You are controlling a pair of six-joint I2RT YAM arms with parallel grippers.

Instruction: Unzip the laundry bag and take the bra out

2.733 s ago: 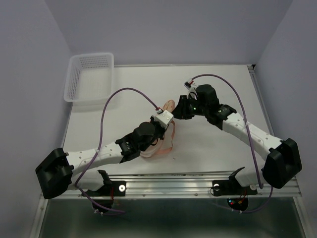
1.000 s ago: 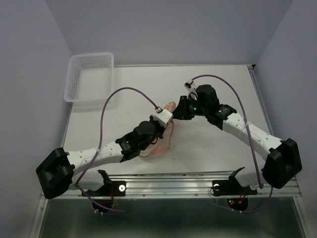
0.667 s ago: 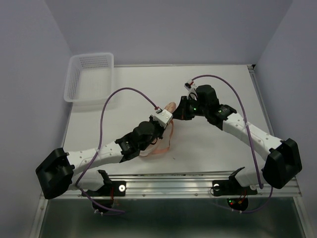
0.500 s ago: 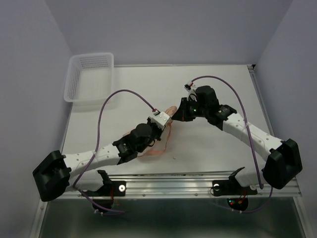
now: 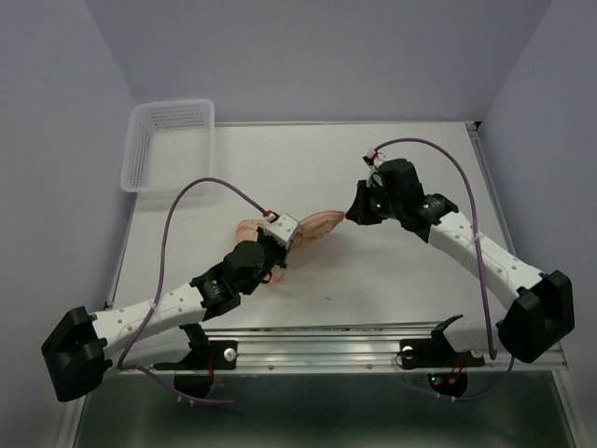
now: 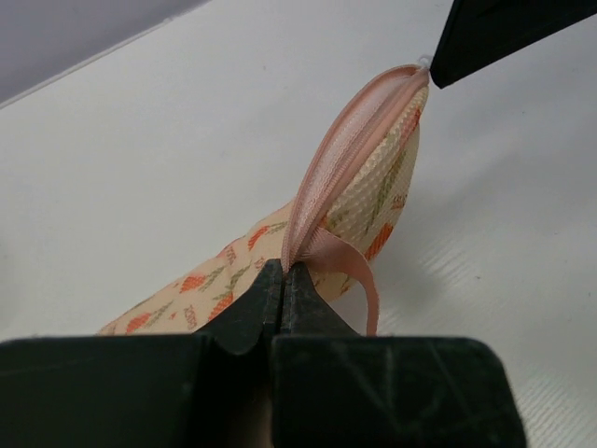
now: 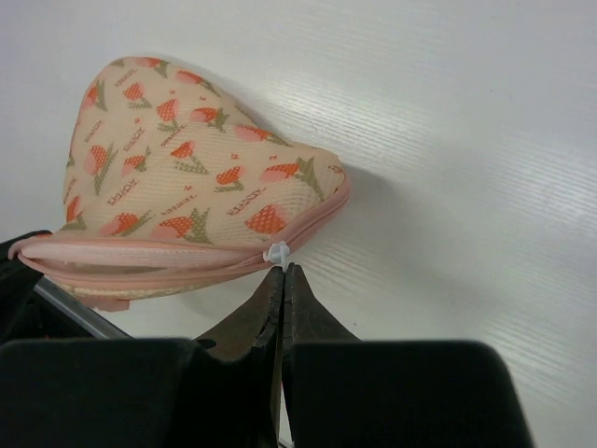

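Between the two claws, over the middle of the white table [image 5: 401, 271], the laundry bag [image 5: 319, 224] is held up with the pink zipper [image 6: 350, 149] on top. The zipper looks open. The left claw [image 6: 283, 273] is pressed together on the pink edging at its end of the bag, right by the pink loop [image 6: 362, 280]. The right claw [image 7: 283, 271] is pinching the little white zipper pull [image 7: 277, 252] at the other end. A white mesh basket [image 5: 171, 145] sits far off behind the left claw.

Laundry bag [image 7: 187, 177]: peach, orange print, pink edging, unzipped, held up over mid-table.
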